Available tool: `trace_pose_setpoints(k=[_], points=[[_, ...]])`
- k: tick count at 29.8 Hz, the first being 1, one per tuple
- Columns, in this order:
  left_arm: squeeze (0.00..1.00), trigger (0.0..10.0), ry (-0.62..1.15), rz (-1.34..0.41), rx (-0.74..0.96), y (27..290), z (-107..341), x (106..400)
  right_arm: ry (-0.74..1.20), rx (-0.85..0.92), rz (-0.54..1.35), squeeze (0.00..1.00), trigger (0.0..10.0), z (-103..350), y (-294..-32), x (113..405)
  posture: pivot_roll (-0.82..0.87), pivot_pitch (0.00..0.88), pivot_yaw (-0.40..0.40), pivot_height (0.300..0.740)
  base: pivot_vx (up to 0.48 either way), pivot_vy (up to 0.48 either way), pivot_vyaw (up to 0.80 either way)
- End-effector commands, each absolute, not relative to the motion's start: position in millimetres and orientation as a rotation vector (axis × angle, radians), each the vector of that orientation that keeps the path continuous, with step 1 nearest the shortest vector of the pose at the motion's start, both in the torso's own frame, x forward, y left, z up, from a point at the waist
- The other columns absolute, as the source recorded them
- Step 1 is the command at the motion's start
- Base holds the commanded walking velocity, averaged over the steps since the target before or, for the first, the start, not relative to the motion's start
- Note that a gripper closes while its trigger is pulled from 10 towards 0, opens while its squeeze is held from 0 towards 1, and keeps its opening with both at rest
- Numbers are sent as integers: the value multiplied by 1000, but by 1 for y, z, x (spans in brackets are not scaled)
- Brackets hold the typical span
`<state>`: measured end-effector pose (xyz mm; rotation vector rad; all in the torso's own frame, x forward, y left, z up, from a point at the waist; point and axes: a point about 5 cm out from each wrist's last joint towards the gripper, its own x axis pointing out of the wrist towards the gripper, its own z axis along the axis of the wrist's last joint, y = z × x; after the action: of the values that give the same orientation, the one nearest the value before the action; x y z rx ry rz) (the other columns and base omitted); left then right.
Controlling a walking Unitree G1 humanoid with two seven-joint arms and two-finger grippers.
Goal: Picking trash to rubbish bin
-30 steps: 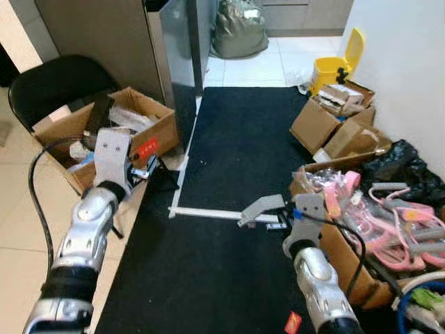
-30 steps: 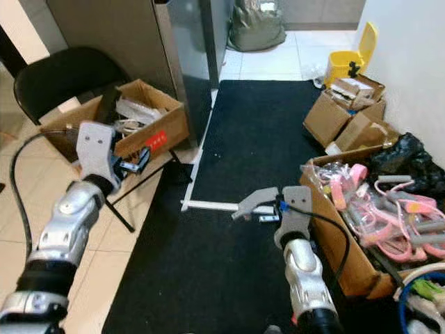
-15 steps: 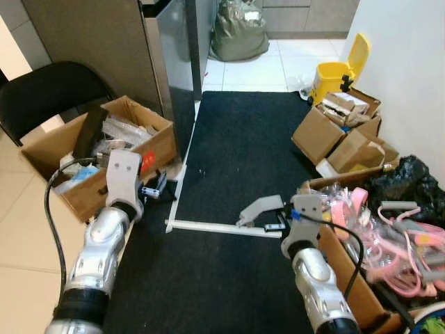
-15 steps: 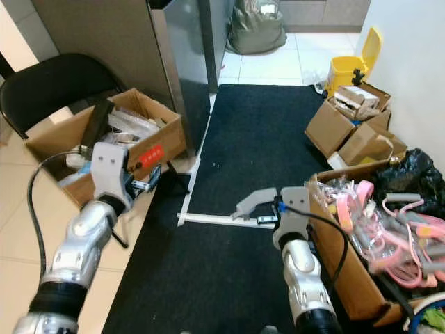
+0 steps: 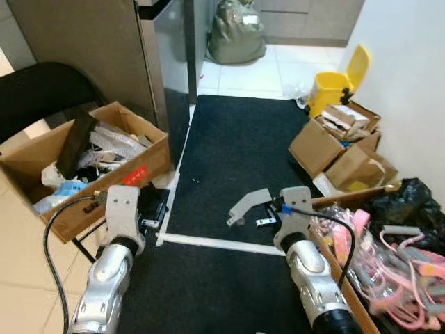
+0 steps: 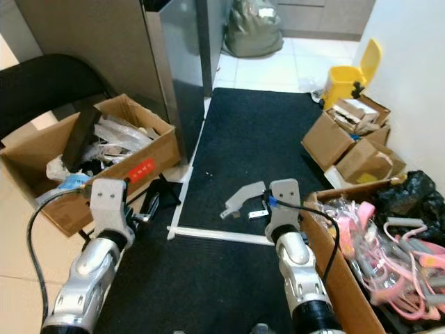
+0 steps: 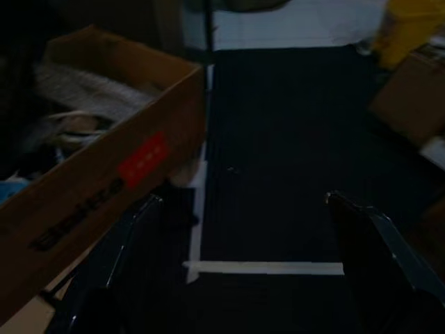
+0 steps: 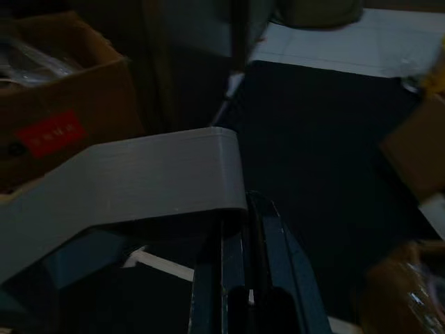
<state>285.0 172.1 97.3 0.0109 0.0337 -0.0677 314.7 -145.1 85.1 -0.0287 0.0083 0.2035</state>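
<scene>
We carry a bent grey plastic piece [image 5: 249,204] pinched in our right pincer [image 5: 268,211], held clear above the black mat [image 5: 236,146] for the walk toward the yellow lidded rubbish bin [image 5: 336,72]. Left pincer [image 7: 243,229] hangs spread, idle.

Legible text: none.

Cardboard box [image 7: 104,181], just beside the left gripper [image 7: 243,271] on the chair side:
- red rectangular sticker [image 7: 142,160] on the outer wall; a line of print is present, too blurred to read.
- dark stencilled lettering [image 7: 80,209] along the lower edge of the same wall, next to the sticker; characters cannot be made out.

The same sticker [image 5: 134,173] shows from the head camera; print too small to read.
</scene>
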Motion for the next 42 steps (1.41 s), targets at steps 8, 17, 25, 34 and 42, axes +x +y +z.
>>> trace_pose_setpoints(k=[8, 17, 25, 34, 42], points=[[0, 10000, 11, -55, -5, 164, 107, 282, -5, -33, 278, 0, 10000, 90, -137, 315, 64, 137, -1, 740, 379, 0, 600], [0, 10000, 1, -55, -5, 163, 109, 282, -17, -36, 285, 0, 10000, 95, -137, 318, 61, 126, -5, 740, 377, 0, 800], [0, 10000, -1, -52, 0, 164, 112, 281, -15, -57, 229, 0, 10000, 96, -142, 323, 65, 117, -11, 740, 378, 0, 400], [0, 10000, -2, -50, 4, 165, 113, 282, -14, -58, 214, 0, 10000, 96, -144, 324, 69, 104, -12, 740, 375, 0, 0], [0, 10000, -8, -53, 6, 165, 115, 284, -14, -67, 212, 0, 10000, 97, -143, 326, 70, 100, -12, 740, 374, 0, 0]])
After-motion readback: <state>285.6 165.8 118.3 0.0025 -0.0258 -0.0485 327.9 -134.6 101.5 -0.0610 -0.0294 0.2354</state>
